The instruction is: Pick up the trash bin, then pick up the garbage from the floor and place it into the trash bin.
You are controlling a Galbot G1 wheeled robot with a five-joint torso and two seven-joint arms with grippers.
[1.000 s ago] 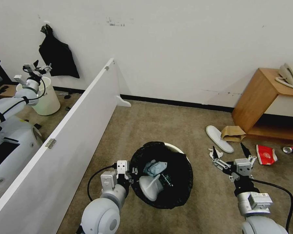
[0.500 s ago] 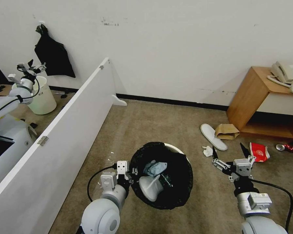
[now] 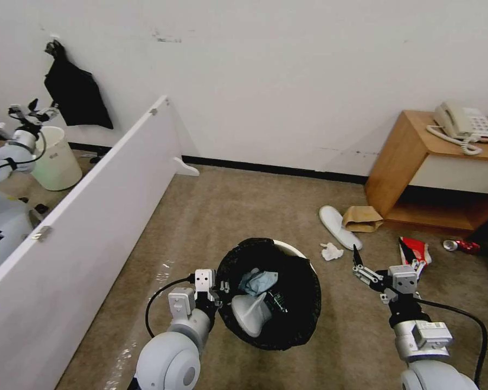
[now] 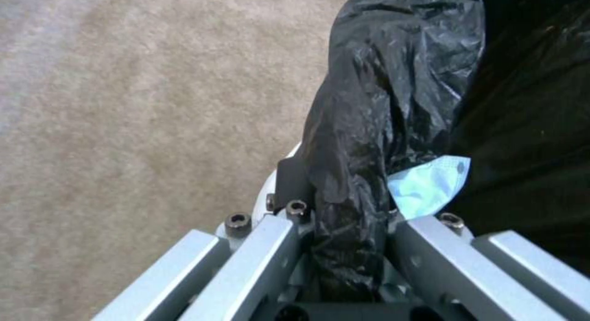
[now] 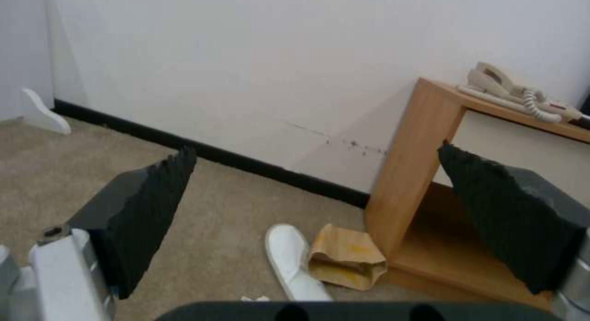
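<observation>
The trash bin (image 3: 301, 303), white with a black bag over its rim, hangs low in front of me. My left gripper (image 3: 216, 287) is shut on its rim (image 4: 344, 205). Inside lie a light-blue tissue (image 3: 259, 280) (image 4: 430, 185) and a white slipper-like piece (image 3: 250, 313). My right gripper (image 3: 381, 255) (image 5: 316, 150) is held open and holds nothing, right of the bin. On the carpet beyond it lies garbage: a white slipper (image 3: 339, 226) (image 5: 292, 261), a brown paper bag (image 3: 361, 218) (image 5: 344, 258), a crumpled tissue (image 3: 331, 251), a red cup (image 3: 413, 250) and a red can (image 3: 461, 246).
A wooden cabinet (image 3: 401, 162) (image 5: 405, 173) with a phone (image 3: 461, 122) stands at the right wall. A long white partition board (image 3: 92, 216) runs along the left. Behind it are a pale bucket (image 3: 54, 157), another robot's arm (image 3: 16, 146) and a black bag (image 3: 73, 89) hanging on the wall.
The whole picture has slid left and the floor litter lies nearer my right gripper, so the camera has moved. Both grippers and the bin keep their places before me.
</observation>
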